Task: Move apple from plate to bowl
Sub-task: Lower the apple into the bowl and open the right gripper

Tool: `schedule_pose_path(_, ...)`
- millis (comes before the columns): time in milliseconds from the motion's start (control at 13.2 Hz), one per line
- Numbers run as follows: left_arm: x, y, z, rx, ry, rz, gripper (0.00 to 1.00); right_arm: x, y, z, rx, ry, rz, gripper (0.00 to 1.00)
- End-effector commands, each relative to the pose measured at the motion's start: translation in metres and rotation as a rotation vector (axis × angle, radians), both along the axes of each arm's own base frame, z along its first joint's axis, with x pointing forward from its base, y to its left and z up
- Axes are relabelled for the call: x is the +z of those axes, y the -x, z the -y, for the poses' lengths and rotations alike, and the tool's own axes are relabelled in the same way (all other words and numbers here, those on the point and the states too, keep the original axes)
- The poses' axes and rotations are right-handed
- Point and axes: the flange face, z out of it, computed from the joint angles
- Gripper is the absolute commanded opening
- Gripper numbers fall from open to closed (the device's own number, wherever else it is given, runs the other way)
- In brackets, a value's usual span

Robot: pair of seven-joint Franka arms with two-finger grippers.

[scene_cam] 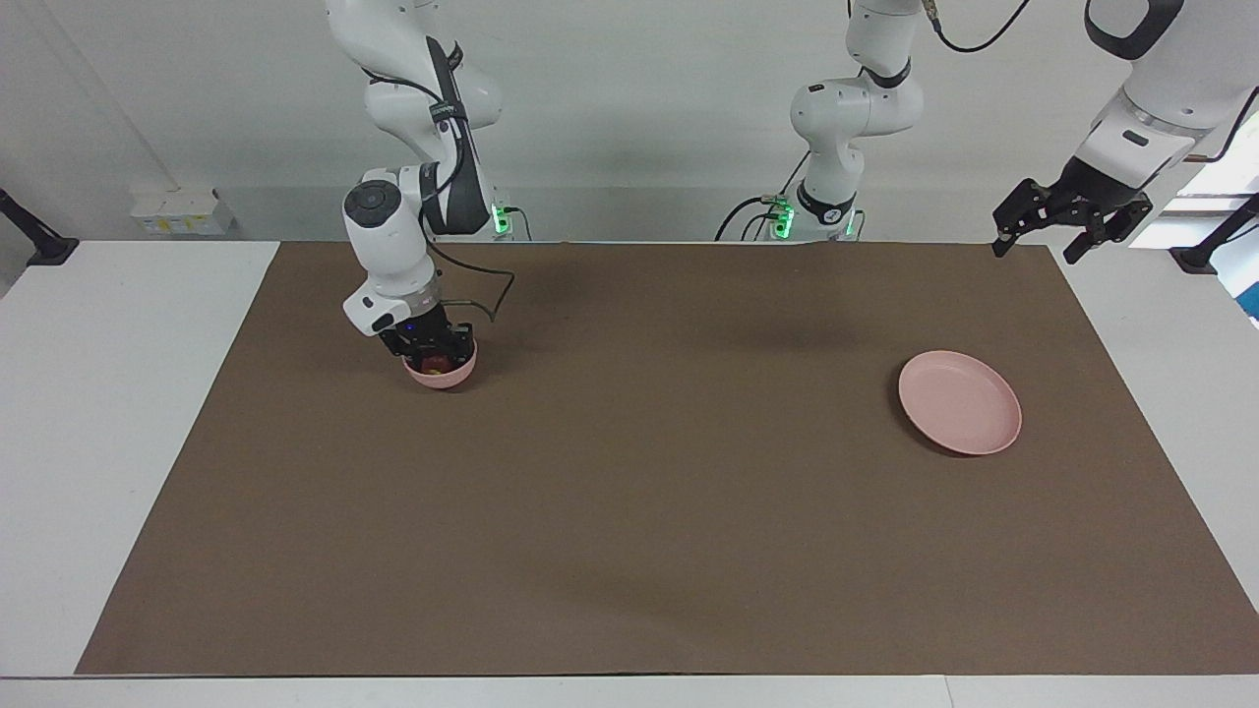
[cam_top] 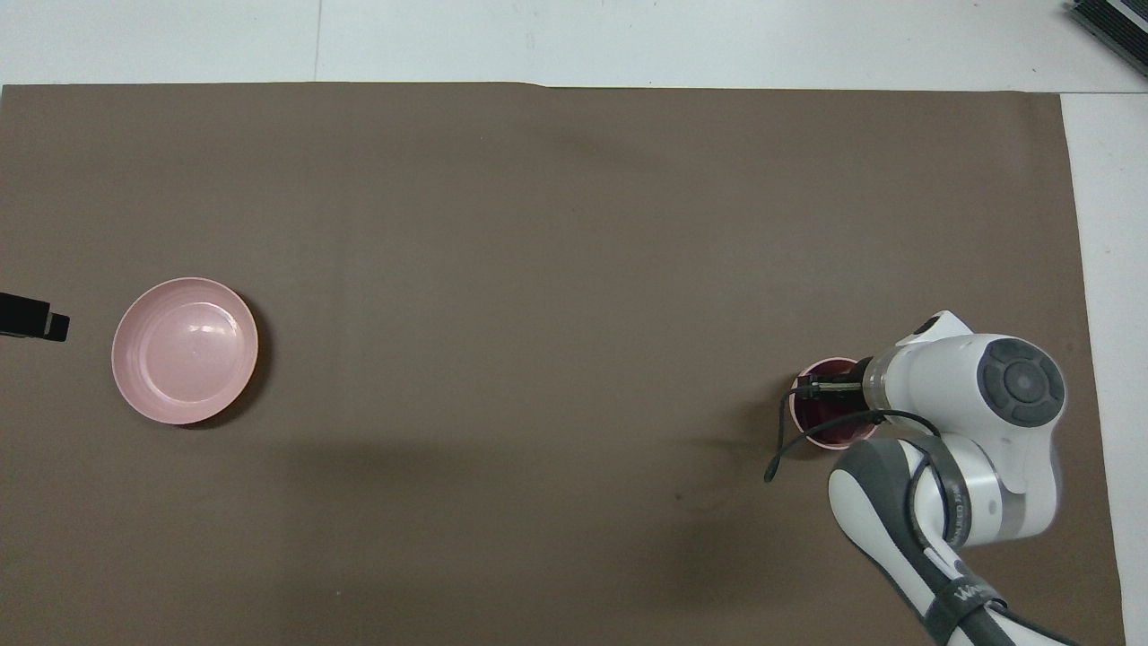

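Observation:
The small pink bowl (scene_cam: 445, 378) stands toward the right arm's end of the table, near the robots. My right gripper (scene_cam: 433, 354) reaches down into it. The dark red apple (scene_cam: 434, 366) shows in the bowl just under the gripper; I cannot tell whether the gripper still holds it. In the overhead view the bowl (cam_top: 835, 362) is half covered by the right wrist, with the apple's (cam_top: 825, 422) dark red inside it. The flat pink plate (scene_cam: 959, 401) lies bare toward the left arm's end and also shows in the overhead view (cam_top: 184, 350). My left gripper (scene_cam: 1035, 246) waits raised and open over the mat's corner by the left arm.
A brown mat (scene_cam: 629, 511) covers most of the white table. A loose black cable (scene_cam: 492, 300) hangs from the right wrist beside the bowl. Nothing else lies on the mat.

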Motion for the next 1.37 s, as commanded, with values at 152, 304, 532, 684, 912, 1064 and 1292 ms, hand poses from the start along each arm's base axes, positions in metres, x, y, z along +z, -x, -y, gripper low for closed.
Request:
schedule_pose_path(152, 0.008, 0.005, 0.007, -0.018, -0.021, 0.022, 1.0, 0.069, -0.032, -0.001, -0.005, 0.016, 0.006, 1.0)
schedule_pose_path(304, 0.014, 0.002, 0.013, -0.026, -0.024, 0.028, 1.0, 0.102, -0.045, 0.001, 0.03, 0.018, 0.014, 1.0)
schedule_pose_path(532, 0.019, 0.002, 0.014, -0.029, -0.027, 0.029, 1.0, 0.164, -0.062, 0.02, 0.084, 0.026, 0.021, 1.0)
schedule_pose_path(684, 0.02, 0.002, 0.015, -0.029, -0.025, 0.032, 1.0, 0.206, -0.068, 0.031, 0.104, 0.029, 0.028, 1.0)
schedule_pose_path(912, 0.021, 0.003, 0.029, -0.064, -0.067, 0.035, 1.0, 0.256, -0.067, 0.037, 0.084, 0.03, 0.027, 1.0)
schedule_pose_path(1064, 0.021, 0.005, 0.034, -0.073, -0.068, 0.032, 1.0, 0.277, -0.063, 0.038, 0.076, 0.028, 0.007, 1.0)
schedule_pose_path(1292, 0.022, 0.005, 0.033, -0.073, -0.067, 0.035, 1.0, 0.315, -0.054, 0.037, 0.047, 0.027, -0.01, 1.0)
